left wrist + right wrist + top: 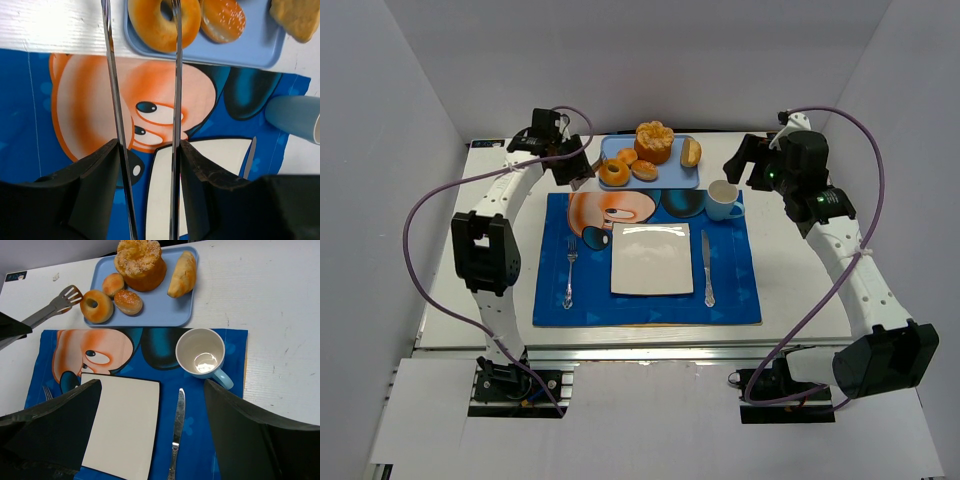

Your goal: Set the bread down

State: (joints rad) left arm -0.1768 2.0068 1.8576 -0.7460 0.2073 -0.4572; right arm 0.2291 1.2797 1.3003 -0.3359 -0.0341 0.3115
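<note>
Several breads lie on a blue tray: a ring doughnut, a seeded bun, a small roll, a tall brioche and a long roll. My left gripper holds metal tongs. The tongs' arms stand apart and reach to the doughnut; one arm crosses its hole, the other runs left of it. In the right wrist view the tongs' tip is just left of the doughnut. My right gripper is open and empty, above the mug.
A white square plate sits mid-placemat, with a fork to its left and a knife to its right. A light-blue mug stands at the placemat's back right, beside the tray.
</note>
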